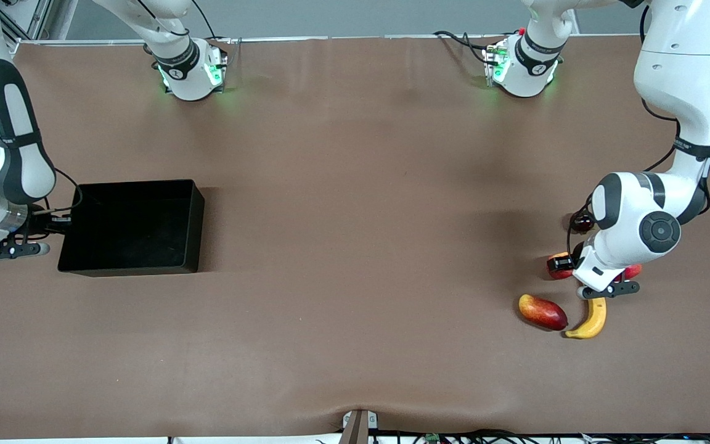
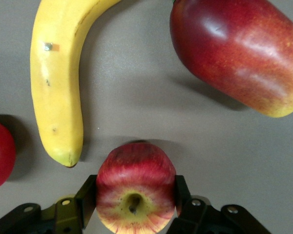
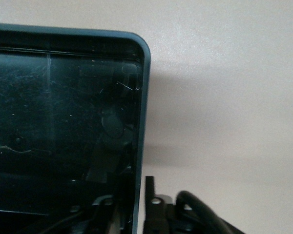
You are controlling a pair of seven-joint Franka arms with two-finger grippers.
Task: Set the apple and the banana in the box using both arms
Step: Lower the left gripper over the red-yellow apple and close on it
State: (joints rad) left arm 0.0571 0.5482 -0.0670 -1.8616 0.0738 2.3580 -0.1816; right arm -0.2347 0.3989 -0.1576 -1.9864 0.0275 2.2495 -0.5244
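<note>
The apple (image 2: 135,175), red with a yellow stem dimple, sits between the fingers of my left gripper (image 2: 134,197), which press on both its sides. In the front view this gripper (image 1: 571,274) is low at the table at the left arm's end, and only a bit of the apple (image 1: 557,275) shows. The banana (image 1: 589,317) (image 2: 56,87) lies on the table just nearer the front camera. The black box (image 1: 133,225) stands at the right arm's end. My right gripper (image 1: 53,240) (image 3: 136,204) grips the box's end wall (image 3: 141,122), one finger inside and one outside.
A red-yellow mango-like fruit (image 1: 542,311) (image 2: 239,53) lies beside the banana. A smooth red round fruit (image 1: 632,270) (image 2: 0,153) lies by the left wrist. A dark round thing (image 1: 581,222) sits farther from the camera. The box looks empty inside.
</note>
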